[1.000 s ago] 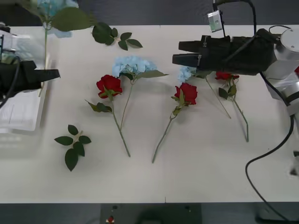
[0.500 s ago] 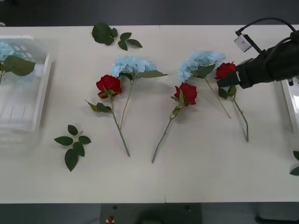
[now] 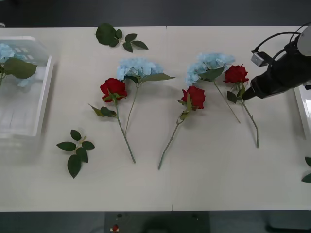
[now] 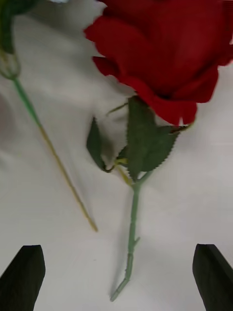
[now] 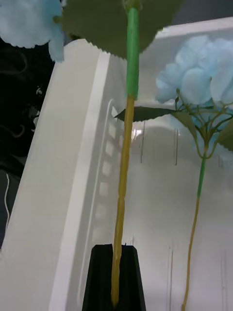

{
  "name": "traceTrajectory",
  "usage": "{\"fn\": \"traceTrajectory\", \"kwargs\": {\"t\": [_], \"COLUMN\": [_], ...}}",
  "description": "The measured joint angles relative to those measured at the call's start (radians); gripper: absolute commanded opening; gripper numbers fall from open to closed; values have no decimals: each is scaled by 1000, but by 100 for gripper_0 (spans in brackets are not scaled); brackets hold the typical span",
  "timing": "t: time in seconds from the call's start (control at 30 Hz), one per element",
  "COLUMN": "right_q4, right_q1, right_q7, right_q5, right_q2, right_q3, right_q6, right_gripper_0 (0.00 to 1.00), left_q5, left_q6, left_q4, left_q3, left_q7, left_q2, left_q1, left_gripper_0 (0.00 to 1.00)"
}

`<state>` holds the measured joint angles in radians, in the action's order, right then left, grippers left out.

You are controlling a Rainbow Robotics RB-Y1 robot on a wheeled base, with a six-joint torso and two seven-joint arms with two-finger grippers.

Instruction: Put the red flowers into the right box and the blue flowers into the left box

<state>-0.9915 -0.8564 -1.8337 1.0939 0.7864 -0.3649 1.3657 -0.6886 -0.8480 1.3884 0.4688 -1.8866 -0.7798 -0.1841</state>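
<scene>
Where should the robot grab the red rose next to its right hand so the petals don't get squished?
Probably the bare green stem below the leaves, coming straight down from above. The red rose lies flat on the table, and the right gripper hangs open with that thin stem still below its fingers. Closing there keeps clear of the soft bloom and of the blue flower's stem alongside.

The shallow white plastic right tray (image 3: 302, 114) is cut off by the front view's edge. The deep red rose bloom (image 4: 170, 48) runs past the right wrist view's edge. The slotted white left basket (image 3: 41, 104) looks blurred.
</scene>
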Motion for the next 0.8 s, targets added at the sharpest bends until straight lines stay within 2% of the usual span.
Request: {"fn": "traceTrajectory", "kwargs": {"t": [0.17, 0.3, 0.37, 0.4, 0.6, 0.67, 0.7, 0.77, 0.8], "right_q4": [179, 235, 263, 280, 363, 394, 410, 436, 447], "right_q1": [-76, -107, -118, -122, -133, -133, -133, -133, -134], "right_q7": [0, 0, 0, 0, -1, -4, -7, -26, -32], "right_q5": [-97, -139, -143, -144, -179, -187, -192, -203, -208], "right_q2": [-86, -129, -144, -152, -189, -202, -209, -221, -226], "right_q3": [7, 7, 7, 7, 7, 7, 7, 7, 7], "right_q6": [-75, -122, -147, -159, -236, -268, -279, -298, -305], "right_gripper_0": [88, 88, 88, 88, 88, 89, 89, 88, 88], "left_q5": [3, 3, 3, 3, 3, 0, -6, -40, -69], "left_q6": [5, 5, 5, 5, 5, 5, 0, -48, -97], "left_q4": [-27, -40, -44, -45, -46, -46, -46, -42, -34], "left_q3": [-23, -41, -46, -47, -47, -47, -47, -47, -47], "left_q7": [0, 0, 0, 0, 0, 0, 0, 0, 0], "left_q2": [0, 0, 0, 0, 0, 0, 0, 0, 0], "left_q1": [14, 14, 14, 14, 14, 14, 14, 14, 14], "left_gripper_0": [0, 4, 19, 35, 60, 74, 89, 100, 100]}}
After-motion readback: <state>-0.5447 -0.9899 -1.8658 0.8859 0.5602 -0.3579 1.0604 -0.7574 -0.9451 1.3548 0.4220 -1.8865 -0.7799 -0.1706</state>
